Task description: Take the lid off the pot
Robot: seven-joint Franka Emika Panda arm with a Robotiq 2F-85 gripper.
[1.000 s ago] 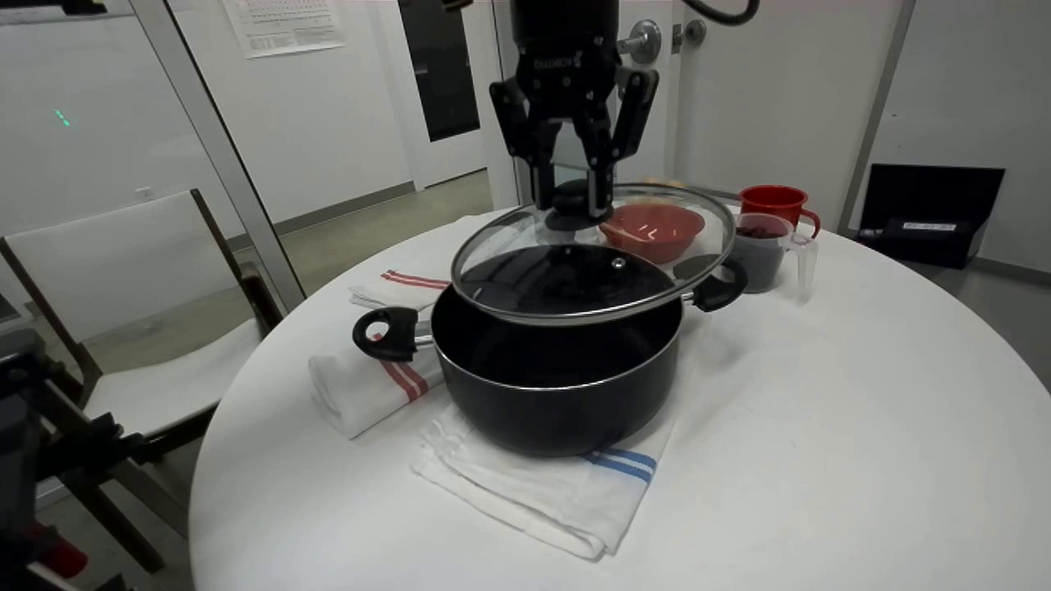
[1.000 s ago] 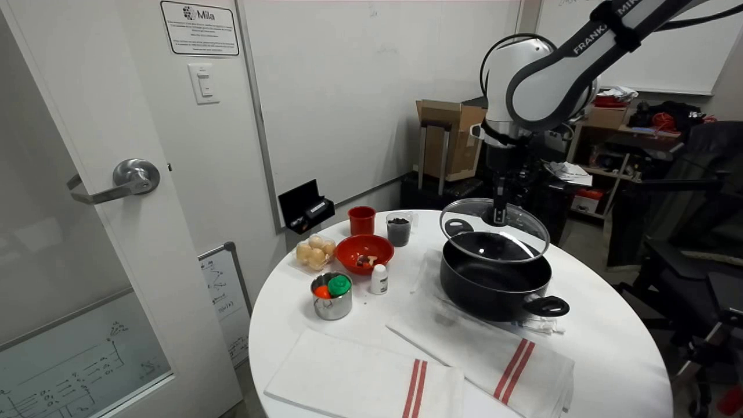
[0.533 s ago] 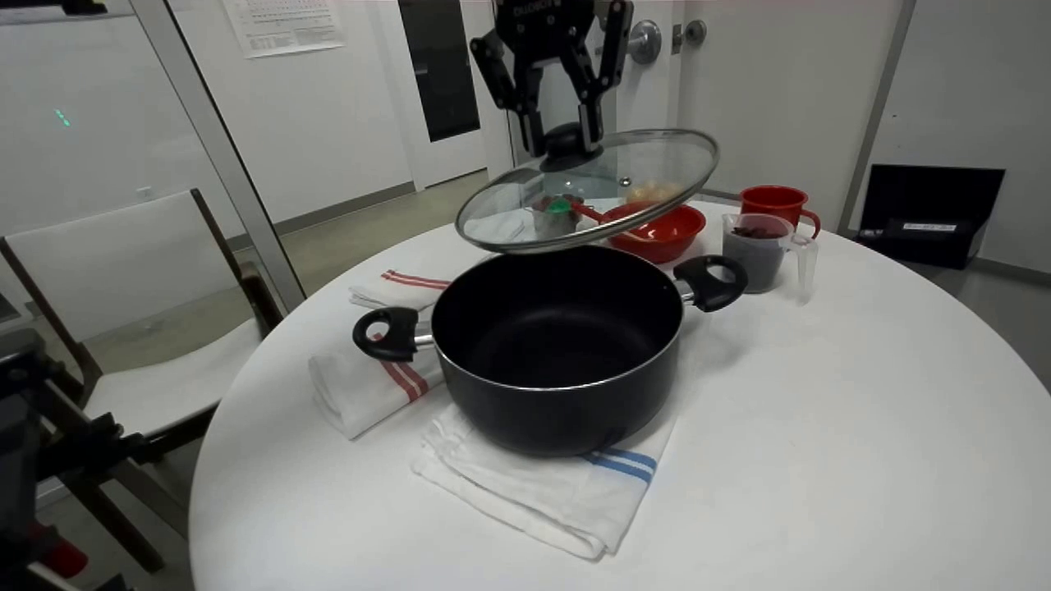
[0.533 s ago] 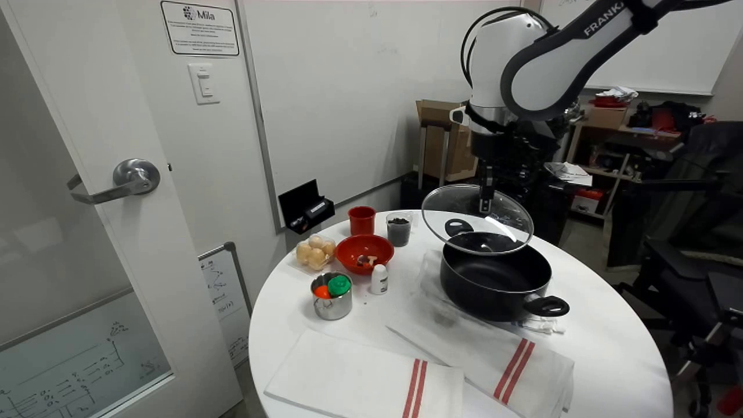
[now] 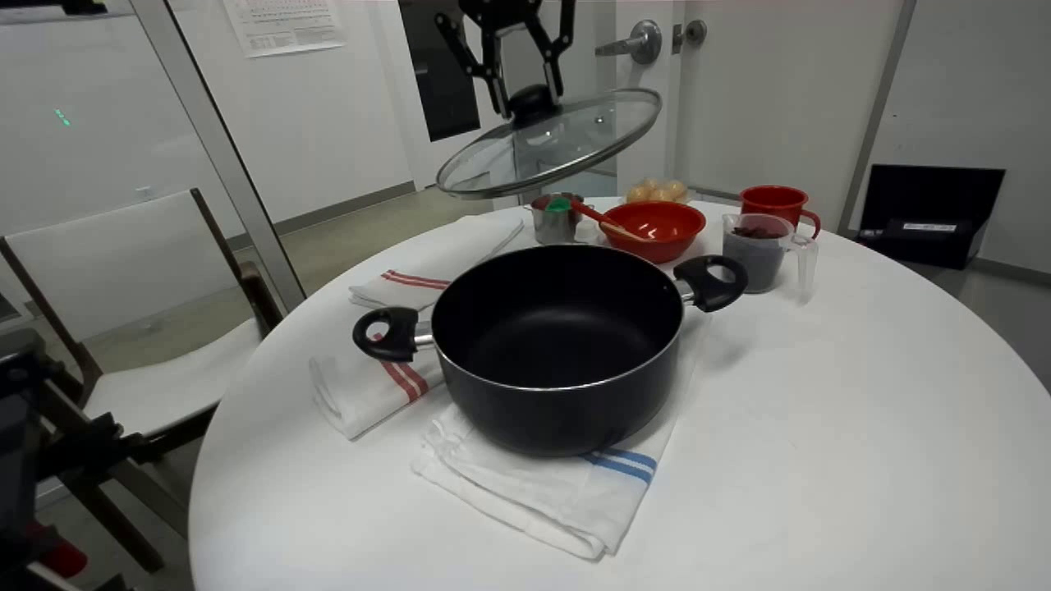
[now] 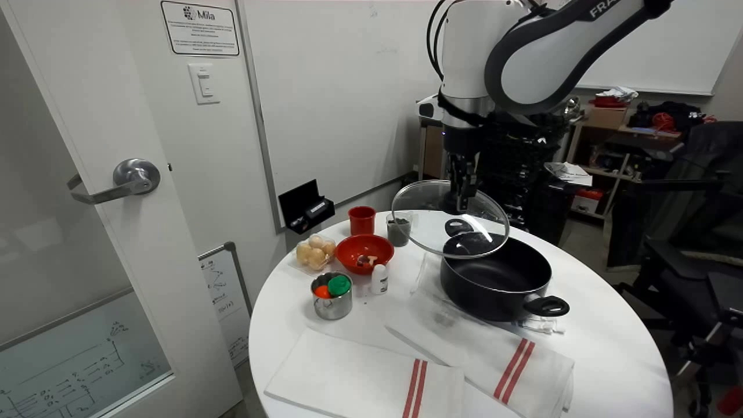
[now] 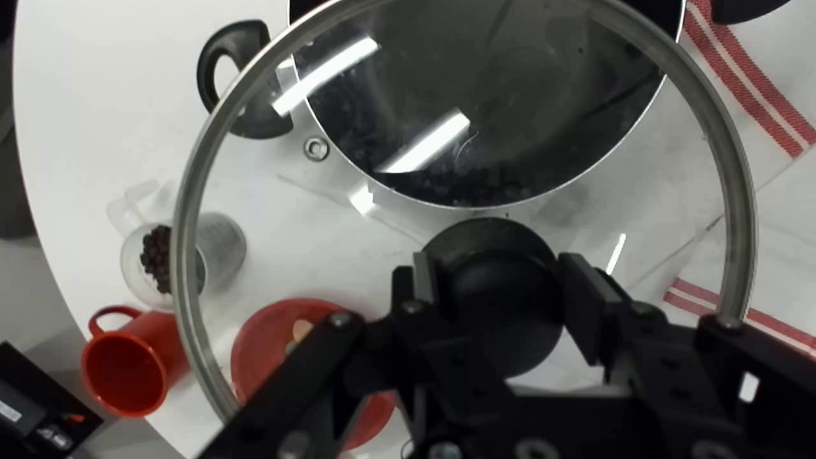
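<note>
pot (image 5: 558,419), table (image 5: 854,427) in both exterior views, angled down; wrist view near, looking down through lid (image 7: 489,237)

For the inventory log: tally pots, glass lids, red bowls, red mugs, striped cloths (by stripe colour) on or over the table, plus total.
Wide black two-handled pot: 1
Round transparent glass lid: 1
Round red bowl: 1
Cylindrical red mug: 1
White red-striped cloths: 2
White blue-striped cloth: 1
Total: 7

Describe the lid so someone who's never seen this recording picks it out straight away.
Start at the round white table, find the black pot on a folded towel, then look up to the gripper. Gripped by its black knob, the lid hangs tilted, off the pot; unlike the opaque pot, it is clear glass with a metal rim.
</note>
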